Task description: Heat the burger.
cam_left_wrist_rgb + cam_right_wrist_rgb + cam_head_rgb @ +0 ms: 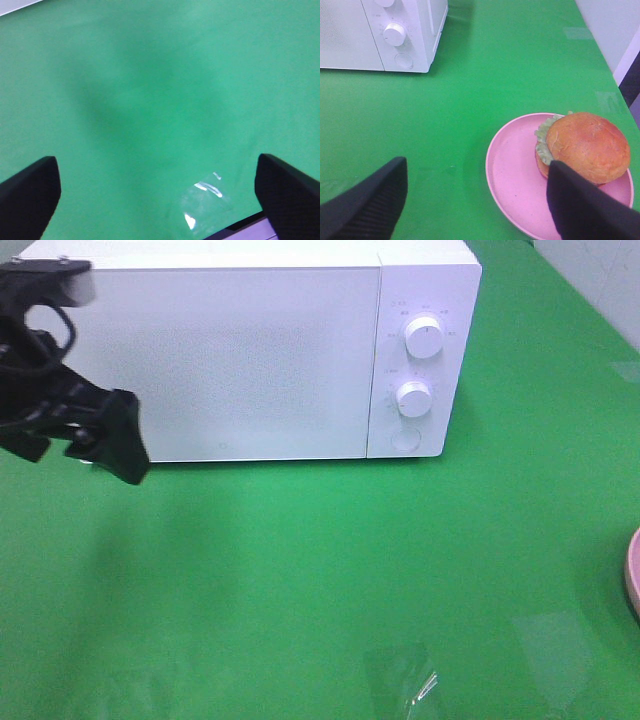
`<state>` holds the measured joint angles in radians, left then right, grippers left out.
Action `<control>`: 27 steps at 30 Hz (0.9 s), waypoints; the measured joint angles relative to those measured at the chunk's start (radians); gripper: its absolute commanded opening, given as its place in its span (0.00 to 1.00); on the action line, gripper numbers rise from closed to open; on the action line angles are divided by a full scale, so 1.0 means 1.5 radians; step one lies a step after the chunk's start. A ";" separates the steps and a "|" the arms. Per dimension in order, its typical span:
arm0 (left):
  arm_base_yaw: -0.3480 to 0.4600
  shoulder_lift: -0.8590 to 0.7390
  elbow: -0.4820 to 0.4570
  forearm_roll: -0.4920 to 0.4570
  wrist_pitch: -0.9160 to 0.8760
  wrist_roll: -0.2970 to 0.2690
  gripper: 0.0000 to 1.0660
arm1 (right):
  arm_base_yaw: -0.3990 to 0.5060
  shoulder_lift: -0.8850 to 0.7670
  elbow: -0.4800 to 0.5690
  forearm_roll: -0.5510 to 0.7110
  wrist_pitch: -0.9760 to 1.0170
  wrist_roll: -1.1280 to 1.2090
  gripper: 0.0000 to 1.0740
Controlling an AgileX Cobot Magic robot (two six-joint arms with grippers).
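The burger (584, 145), with a golden-brown bun and green lettuce, sits on a pink round plate (512, 175) in the right wrist view. My right gripper (475, 200) is open above the green table, with the plate just beyond its fingers. In the exterior high view only the plate's edge (633, 575) shows at the far right. The white microwave (250, 350) stands at the back with its door shut. My left gripper (100, 445) is open near the microwave's left front corner and holds nothing; its fingers (27, 192) show over bare green cloth.
The microwave has two round knobs (424, 337) and a round button (405, 436) on its right panel. A clear plastic patch (400, 675) lies on the green table (300, 560) near the front. The table's right edge (620, 75) shows in the right wrist view.
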<state>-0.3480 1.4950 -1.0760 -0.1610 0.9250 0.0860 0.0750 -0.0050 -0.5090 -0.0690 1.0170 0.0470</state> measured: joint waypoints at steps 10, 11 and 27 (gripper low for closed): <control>0.190 -0.094 0.001 0.015 0.113 0.015 0.92 | 0.000 0.000 0.000 0.000 0.000 0.000 0.71; 0.190 -0.094 0.001 0.015 0.113 0.015 0.92 | 0.000 0.000 0.000 0.000 0.000 0.000 0.71; 0.230 -0.355 0.257 0.057 0.118 0.026 0.92 | 0.000 0.000 0.000 0.000 0.000 0.000 0.71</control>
<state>-0.0030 0.9620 -0.6900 -0.0750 1.1020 0.1250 0.0750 -0.0050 -0.5090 -0.0690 1.0170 0.0470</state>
